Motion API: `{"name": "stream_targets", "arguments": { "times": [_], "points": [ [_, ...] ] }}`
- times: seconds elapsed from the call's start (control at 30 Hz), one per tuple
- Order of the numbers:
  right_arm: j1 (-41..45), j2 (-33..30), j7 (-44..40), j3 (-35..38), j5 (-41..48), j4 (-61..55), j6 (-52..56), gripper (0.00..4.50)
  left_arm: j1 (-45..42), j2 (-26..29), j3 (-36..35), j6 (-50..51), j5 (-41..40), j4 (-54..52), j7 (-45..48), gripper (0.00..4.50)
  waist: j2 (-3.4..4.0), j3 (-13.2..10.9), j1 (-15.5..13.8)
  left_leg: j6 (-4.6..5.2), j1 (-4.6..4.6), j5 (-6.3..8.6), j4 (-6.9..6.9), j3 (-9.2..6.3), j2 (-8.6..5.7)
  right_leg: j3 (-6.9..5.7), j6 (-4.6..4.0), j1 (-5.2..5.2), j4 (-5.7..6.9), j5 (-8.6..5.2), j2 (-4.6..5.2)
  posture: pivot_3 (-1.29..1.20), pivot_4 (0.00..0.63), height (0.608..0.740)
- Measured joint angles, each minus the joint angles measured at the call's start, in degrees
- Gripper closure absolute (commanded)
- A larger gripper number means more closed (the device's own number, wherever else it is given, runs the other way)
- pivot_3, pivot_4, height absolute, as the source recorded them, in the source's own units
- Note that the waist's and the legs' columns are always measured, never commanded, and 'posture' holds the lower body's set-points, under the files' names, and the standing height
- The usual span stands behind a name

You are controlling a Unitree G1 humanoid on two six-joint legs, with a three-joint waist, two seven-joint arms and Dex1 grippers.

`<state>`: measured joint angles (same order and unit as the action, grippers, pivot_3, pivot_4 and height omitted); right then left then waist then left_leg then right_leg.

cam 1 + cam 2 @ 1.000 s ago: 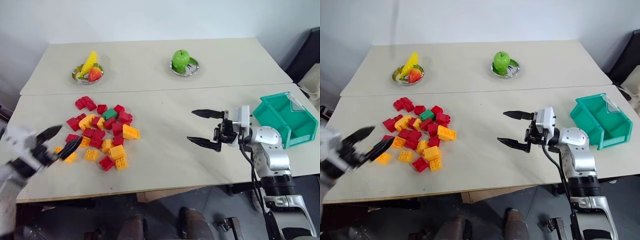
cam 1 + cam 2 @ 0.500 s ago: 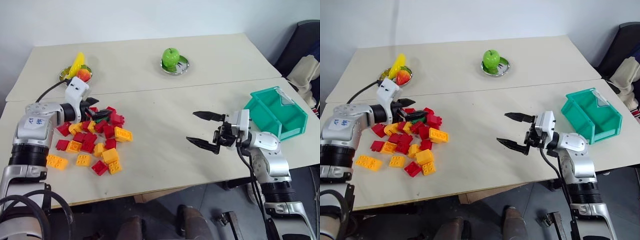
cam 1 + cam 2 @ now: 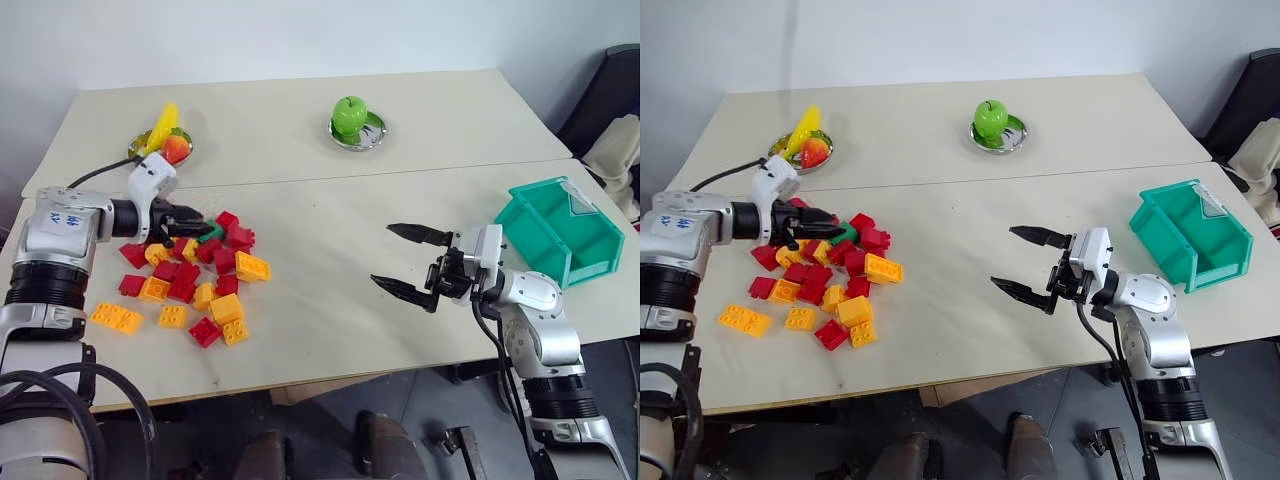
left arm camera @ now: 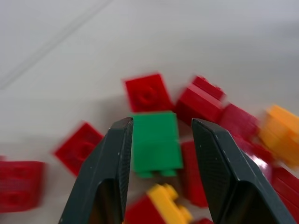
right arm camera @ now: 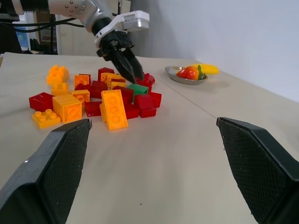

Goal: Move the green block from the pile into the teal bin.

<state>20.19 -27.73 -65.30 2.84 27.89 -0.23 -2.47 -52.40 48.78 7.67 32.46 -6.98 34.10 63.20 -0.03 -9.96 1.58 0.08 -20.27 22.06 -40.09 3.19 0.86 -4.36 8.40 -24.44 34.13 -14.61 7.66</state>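
One green block [image 4: 155, 142] — between left tool [image 4: 161, 128] fingers, widening gap | right tool [image 3: 404, 262] wide

Red bricks [image 4: 148, 94] crowd the green block [image 4: 155, 141]; bare table [image 3: 330, 250] reaches the teal bin [image 3: 560, 232].

The green block [image 4: 155, 142] lies flat at the far edge of the pile [image 3: 195, 275] of red, yellow and orange bricks. The teal bin [image 3: 565, 232] stands open-topped, well apart to the right.

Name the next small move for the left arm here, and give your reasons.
Probably close the left tool on the green block. The block lies in the pile between the two fingers, which are not yet shut on it, and the teal bin waits across the table.
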Motion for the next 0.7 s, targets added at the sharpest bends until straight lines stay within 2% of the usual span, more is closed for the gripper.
{"name": "stream_targets", "arguments": {
  "times": [0.07, 0.27, 0.7],
  "points": [
    [-0.3, 0.0, 0.1, 0.0, 0.0, 0.0, 0.0, 0.0, 0.0, -0.1, 0.3, -0.2, 1.1, 0.3, -0.4, 1.86, 0.0, 0.0, 0.0, 0.0, 0.0, 0.0, 0.0, 0.0, 0.0, 0.0, 0.0, 0.0, 0.0, 0.0, 0.0, 0.0, 0.15, 0.74],
    [-0.3, 0.3, 0.3, -0.1, 0.0, 0.0, 0.0, 0.0, -2.0, -3.3, 0.2, -4.0, 3.6, 3.5, -4.9, 0.09, -0.03, 0.0, 0.0, 0.0, -0.02, 0.0, -0.04, -0.02, -0.01, 0.0, 0.0, 0.0, 0.03, 0.0, 0.02, 0.0, 0.15, 0.74],
    [1.0, 1.2, 0.3, -0.2, 0.0, 0.4, 0.0, 0.0, -8.1, -3.3, 4.7, -6.4, 10.0, 12.1, 0.2, 0.04, -0.04, 0.0, 0.0, 0.0, -0.01, 0.0, -0.04, -0.01, -0.01, -0.01, 0.01, 0.0, 0.04, 0.0, 0.01, 0.0, 0.15, 0.74]
  ]
}}
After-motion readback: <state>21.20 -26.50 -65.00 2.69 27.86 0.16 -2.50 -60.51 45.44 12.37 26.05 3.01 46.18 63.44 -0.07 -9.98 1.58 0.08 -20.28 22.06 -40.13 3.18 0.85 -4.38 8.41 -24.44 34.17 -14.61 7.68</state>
